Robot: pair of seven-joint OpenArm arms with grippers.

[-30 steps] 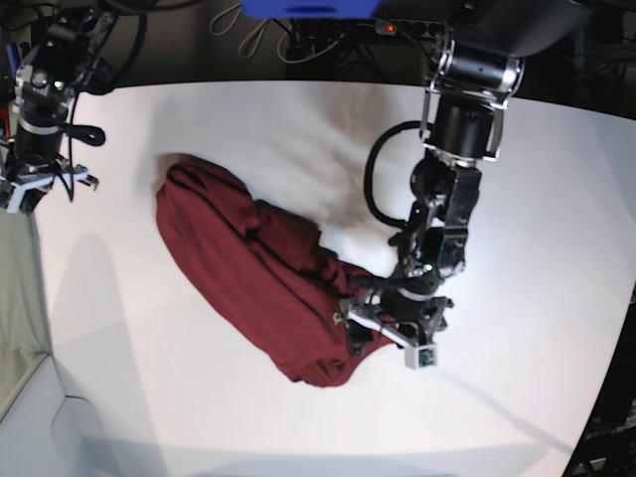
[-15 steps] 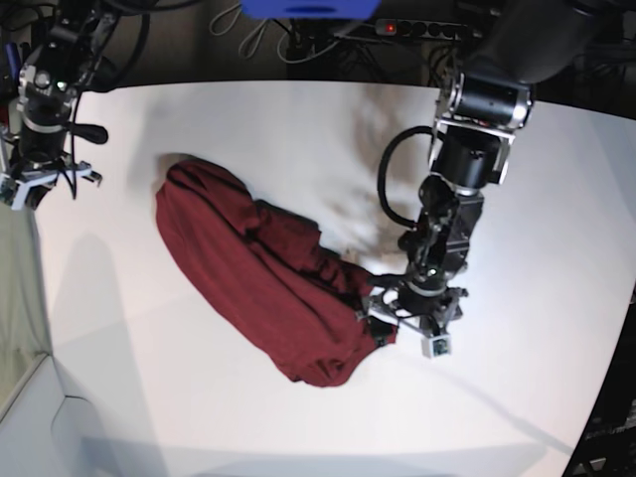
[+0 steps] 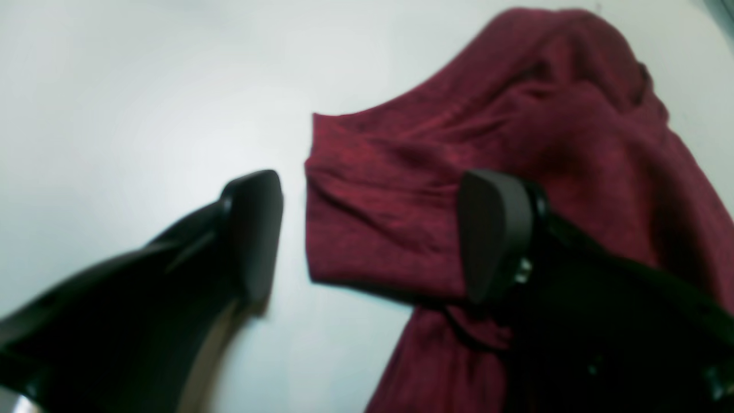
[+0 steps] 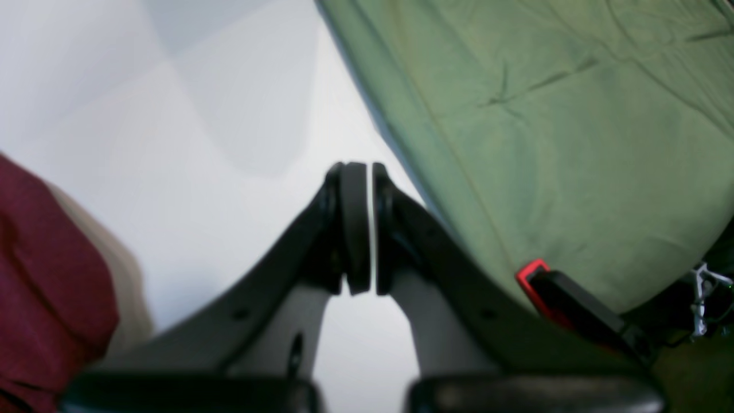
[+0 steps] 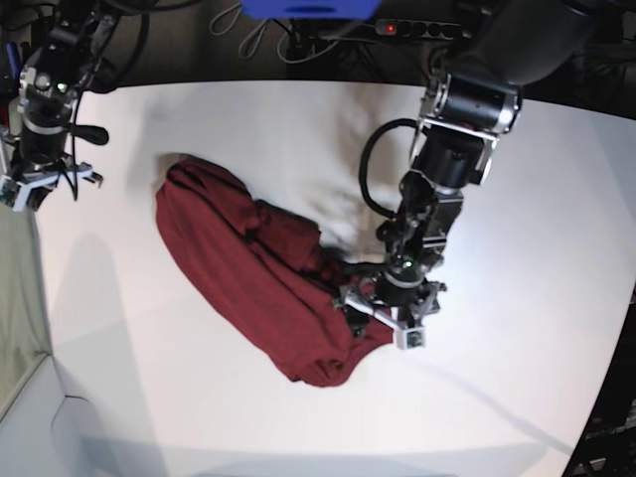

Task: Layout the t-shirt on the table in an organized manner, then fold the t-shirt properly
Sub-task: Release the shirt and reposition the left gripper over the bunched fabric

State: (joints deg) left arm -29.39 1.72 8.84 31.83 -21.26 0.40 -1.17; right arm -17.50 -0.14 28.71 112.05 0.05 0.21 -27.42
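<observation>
maroon heap, mid-table

white table (image 5: 517,219) all round. far left, at the table's edge, the right gripper (image 4: 362,229) hangs with its fingers pressed together, holding nothing. in the middle lies the t-shirt (image 5: 248,268), bunched and wrinkled — a long diagonal heap. at its right-hand end the left gripper (image 3: 367,229) sits low, fingers spread wide — one over bare table, one over the cloth.

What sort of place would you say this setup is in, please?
Probably a robotics lab or test bench: two arms work over a bare white table, a power strip and loose cables run behind it, and only a t-shirt lies on it.
</observation>
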